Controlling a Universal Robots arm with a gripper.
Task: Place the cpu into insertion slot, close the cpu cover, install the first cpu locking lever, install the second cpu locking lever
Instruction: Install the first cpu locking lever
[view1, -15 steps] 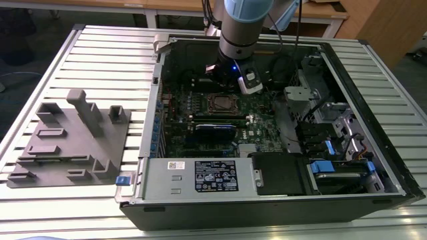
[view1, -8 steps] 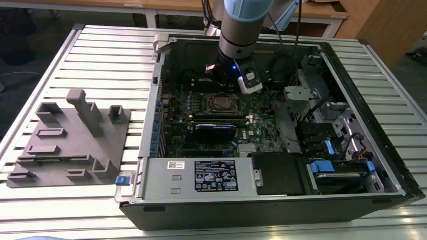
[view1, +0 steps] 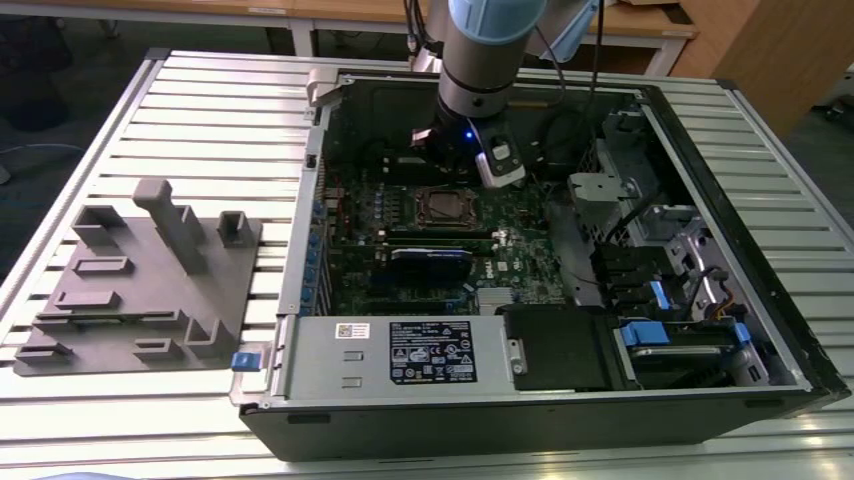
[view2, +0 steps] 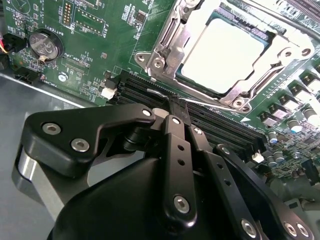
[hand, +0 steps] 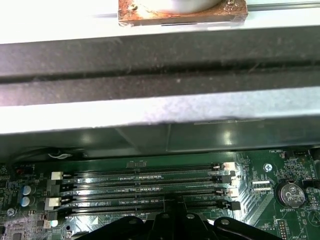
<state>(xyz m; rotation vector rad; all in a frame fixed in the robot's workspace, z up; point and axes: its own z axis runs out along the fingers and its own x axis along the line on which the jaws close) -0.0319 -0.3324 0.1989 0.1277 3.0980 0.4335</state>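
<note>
Closed jaws up front, tips together right at thin locking lever, pinch on it unclear. Lever's long axis crosswise to jaws, along slot's near edge. Just past memory slots, cpu seated in insertion slot, cpu cover down over it, dead ahead of tips.

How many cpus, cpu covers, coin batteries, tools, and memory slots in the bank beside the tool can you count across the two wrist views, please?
cpu: 1
cpu cover: 1
coin battery: 1
tool: 1
memory slots: 4
Total: 8
</note>
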